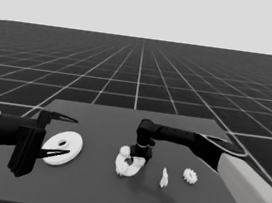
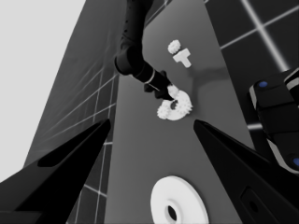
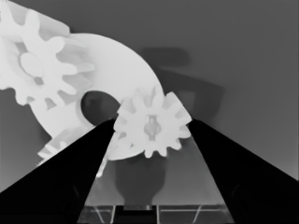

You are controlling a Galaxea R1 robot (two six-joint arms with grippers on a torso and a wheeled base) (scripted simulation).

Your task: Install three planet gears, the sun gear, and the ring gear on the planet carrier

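The smaller round part (image 1: 126, 167) lies mid-table with toothed gears on it. My right gripper (image 1: 138, 157) stands over it, shut on a small gear (image 3: 152, 123) held just above the part's rim (image 3: 117, 70) beside its hole. A second gear (image 3: 37, 60) sits on the part and a third (image 3: 60, 144) shows partly behind one finger (image 3: 70, 177). A fourth gear (image 1: 189, 176) lies loose to the right. The larger round part (image 1: 63, 147) lies at the left under my waiting left gripper (image 1: 71, 136), which is open and not holding it.
A thin white piece (image 1: 164, 178) lies between the smaller round part and the loose gear. The right arm's pale forearm (image 1: 250, 192) fills the lower right corner. Dark machinery with blue lights (image 2: 275, 121) shows past the table's edge.
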